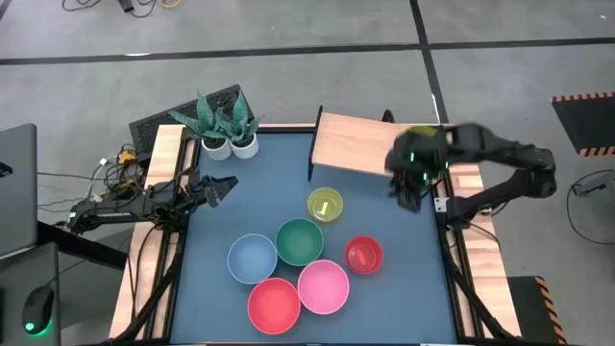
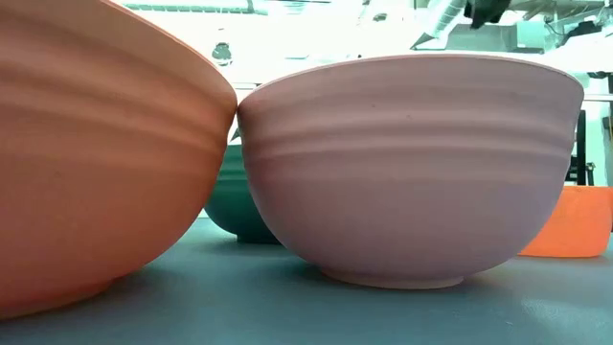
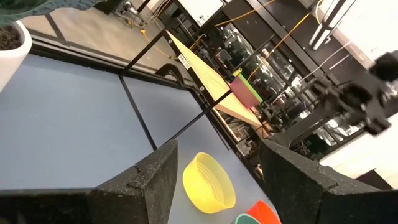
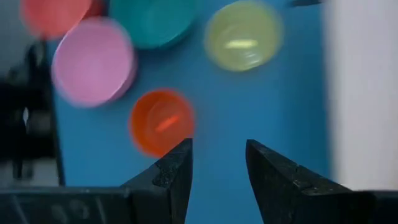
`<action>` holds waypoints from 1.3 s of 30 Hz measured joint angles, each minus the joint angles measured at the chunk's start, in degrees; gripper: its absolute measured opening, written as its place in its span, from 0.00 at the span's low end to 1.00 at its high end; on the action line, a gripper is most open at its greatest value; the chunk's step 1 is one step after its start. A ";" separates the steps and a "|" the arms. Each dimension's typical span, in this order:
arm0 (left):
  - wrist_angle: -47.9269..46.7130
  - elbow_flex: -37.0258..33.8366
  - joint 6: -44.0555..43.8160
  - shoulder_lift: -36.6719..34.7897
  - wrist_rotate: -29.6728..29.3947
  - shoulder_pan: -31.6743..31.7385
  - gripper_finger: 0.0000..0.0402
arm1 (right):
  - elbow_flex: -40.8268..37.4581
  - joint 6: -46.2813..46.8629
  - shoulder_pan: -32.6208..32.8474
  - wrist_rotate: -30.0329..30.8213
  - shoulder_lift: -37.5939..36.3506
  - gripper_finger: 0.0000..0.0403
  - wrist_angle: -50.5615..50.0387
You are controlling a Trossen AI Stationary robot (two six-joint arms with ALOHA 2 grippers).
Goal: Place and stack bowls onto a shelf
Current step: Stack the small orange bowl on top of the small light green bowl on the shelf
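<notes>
Six bowls rest upright on their bases on the blue table: a small yellow one (image 1: 326, 205), dark green (image 1: 299, 241), blue (image 1: 252, 258), large red (image 1: 274, 304), pink (image 1: 323, 286) and small red (image 1: 363, 255). The light wood shelf (image 1: 351, 144) stands at the far right. A small green bowl (image 3: 247, 91) sits on the shelf's right end, partly hidden by my right arm in the high view (image 1: 420, 135). My right gripper (image 1: 411, 190) is open and empty in front of the shelf's right end. My left gripper (image 1: 226, 185) is open and empty at the table's left.
Two white plant pots (image 1: 231, 144) stand at the far left of the table, near my left gripper. Wooden side rails (image 1: 163, 163) run along both sides. In the low view the large red bowl (image 2: 86, 163) and the pink bowl (image 2: 412, 163) fill the foreground.
</notes>
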 joint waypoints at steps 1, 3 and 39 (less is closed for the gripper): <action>0.01 0.00 0.06 -0.01 0.00 -0.01 0.52 | -1.45 0.45 3.09 0.00 0.02 0.43 0.88; 0.01 0.00 0.06 0.00 0.01 -0.02 0.52 | -4.67 1.12 8.56 0.00 0.11 0.43 3.87; -0.03 0.00 -0.50 3.54 1.25 -0.02 0.52 | -22.48 -6.66 29.37 5.40 29.15 0.39 32.92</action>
